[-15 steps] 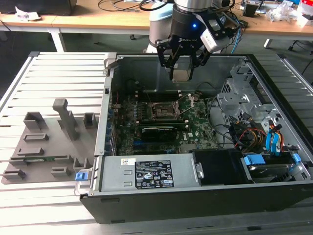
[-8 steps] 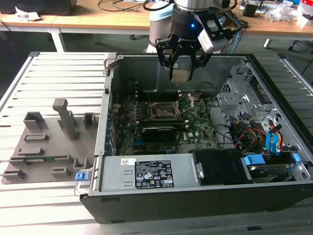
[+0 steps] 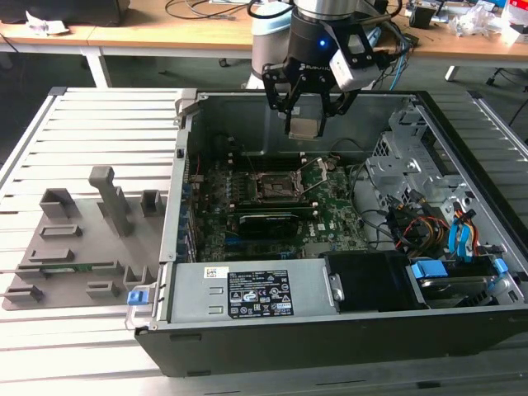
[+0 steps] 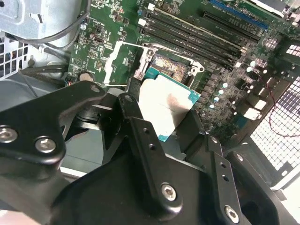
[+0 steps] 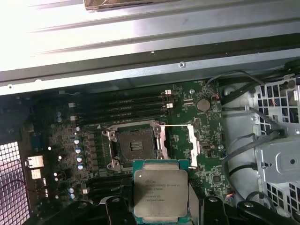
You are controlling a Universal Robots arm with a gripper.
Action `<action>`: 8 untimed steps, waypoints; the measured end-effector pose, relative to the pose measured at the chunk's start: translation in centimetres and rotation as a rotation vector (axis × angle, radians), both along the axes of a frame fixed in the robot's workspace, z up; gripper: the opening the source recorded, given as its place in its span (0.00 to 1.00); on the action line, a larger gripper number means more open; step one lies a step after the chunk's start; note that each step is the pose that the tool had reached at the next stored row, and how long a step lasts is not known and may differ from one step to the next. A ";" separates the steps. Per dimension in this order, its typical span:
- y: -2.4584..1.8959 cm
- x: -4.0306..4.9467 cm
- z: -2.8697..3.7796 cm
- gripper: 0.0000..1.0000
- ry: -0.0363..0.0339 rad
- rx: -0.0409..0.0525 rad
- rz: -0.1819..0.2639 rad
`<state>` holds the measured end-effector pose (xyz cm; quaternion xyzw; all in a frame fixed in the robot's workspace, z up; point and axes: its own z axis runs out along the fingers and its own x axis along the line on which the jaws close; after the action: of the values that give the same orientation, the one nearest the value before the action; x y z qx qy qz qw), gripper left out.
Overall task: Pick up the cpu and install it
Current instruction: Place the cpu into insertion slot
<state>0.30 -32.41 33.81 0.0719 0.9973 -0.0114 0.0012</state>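
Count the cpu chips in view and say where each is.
1. The cpu is held in the gripper, above the motherboard and not yet in its open socket. Others could lie hidden elsewhere in the case.

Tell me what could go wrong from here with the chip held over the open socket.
The gripper holds the cpu by its edges above the motherboard; a slip could drop it onto the open socket and bend contacts. Lowered offset or turned, it may not seat. The opened retention frame beside the socket could get clipped on the way down.
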 end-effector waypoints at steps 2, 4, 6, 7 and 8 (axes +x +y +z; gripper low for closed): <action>0.00 0.00 0.00 0.55 0.0000 -0.0001 -0.011; 0.00 0.00 -0.01 0.55 0.0000 -0.0003 -0.026; 0.00 0.00 0.00 0.55 0.0000 -0.0007 -0.034; 0.00 0.00 -0.01 0.55 0.0000 -0.0009 -0.045; 0.00 0.00 -0.01 0.55 0.0000 -0.0013 -0.055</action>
<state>0.30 -32.41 33.80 0.0992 0.9950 -0.0121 0.0009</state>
